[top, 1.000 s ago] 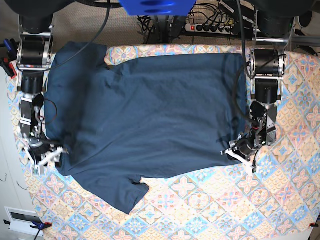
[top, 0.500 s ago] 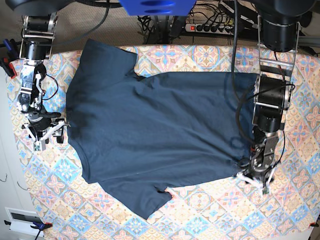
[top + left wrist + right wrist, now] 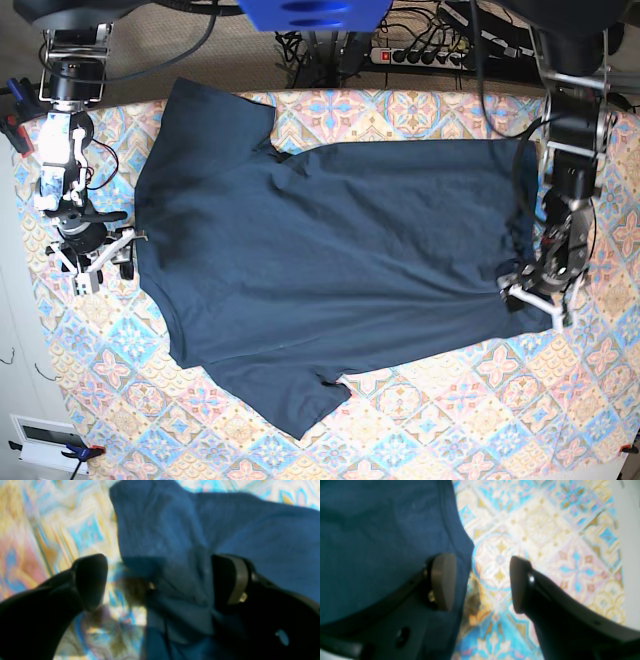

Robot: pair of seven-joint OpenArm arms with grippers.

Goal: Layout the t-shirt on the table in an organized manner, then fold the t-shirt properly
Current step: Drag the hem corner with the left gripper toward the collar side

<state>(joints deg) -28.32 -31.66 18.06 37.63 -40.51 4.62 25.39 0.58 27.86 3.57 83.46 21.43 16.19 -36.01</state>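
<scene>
The robot appears to be finishing the layout step: the t-shirt [image 3: 320, 270] lies spread nearly flat across the patterned counter [image 3: 450, 430], sleeves toward the right arm's side, hem toward the left arm's.

The left gripper [image 3: 533, 297] sits low at the hem corner, fingers [image 3: 90, 580] spread apart with a bunched bit of cloth lying loosely between them, not pinched. The right gripper [image 3: 98, 258] rests beside the collar edge, fingers [image 3: 443, 580] released, one over the cloth and one over bare counter.

Next likely comes smoothing the remaining wrinkles, then regrasping edges to begin folding.
</scene>
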